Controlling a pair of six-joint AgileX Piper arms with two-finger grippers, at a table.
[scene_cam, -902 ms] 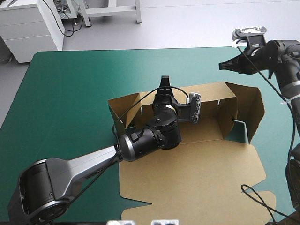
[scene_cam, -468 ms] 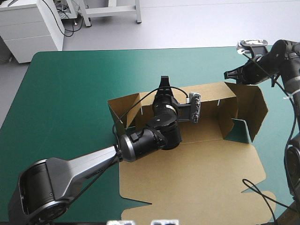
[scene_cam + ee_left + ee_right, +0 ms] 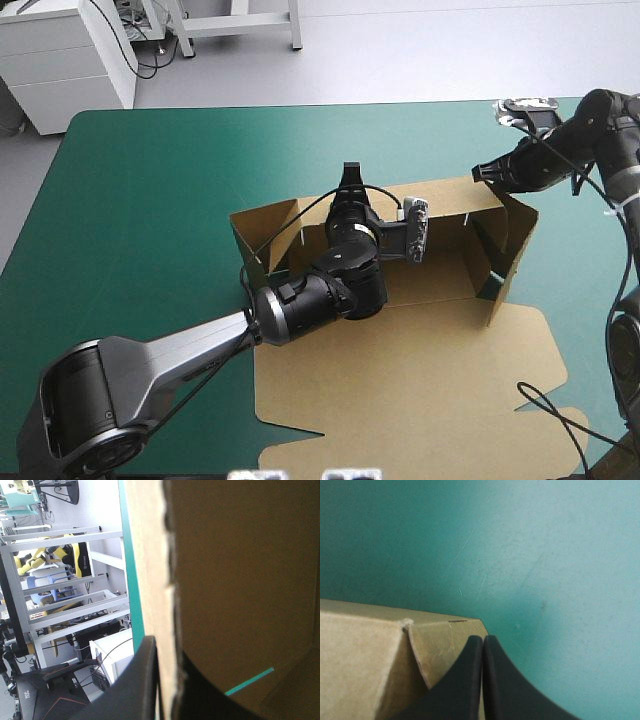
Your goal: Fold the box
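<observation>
The brown cut-board box (image 3: 400,380) lay mid-table on the teal-green covered table (image 3: 150,200), its lid flat toward the near edge; my left gripper (image 3: 350,178) reached in from the left, the far wall between its fingers; my right gripper (image 3: 481,172) sat at the far right corner, above the raised right wall.

Brown box (image 3: 400,350), teal-green cover (image 3: 150,200)

right gripper (image 3: 483,638) jaws together | at box (image 3: 365,650) corner | teal-green cover (image 3: 545,555) beyond
</observation>
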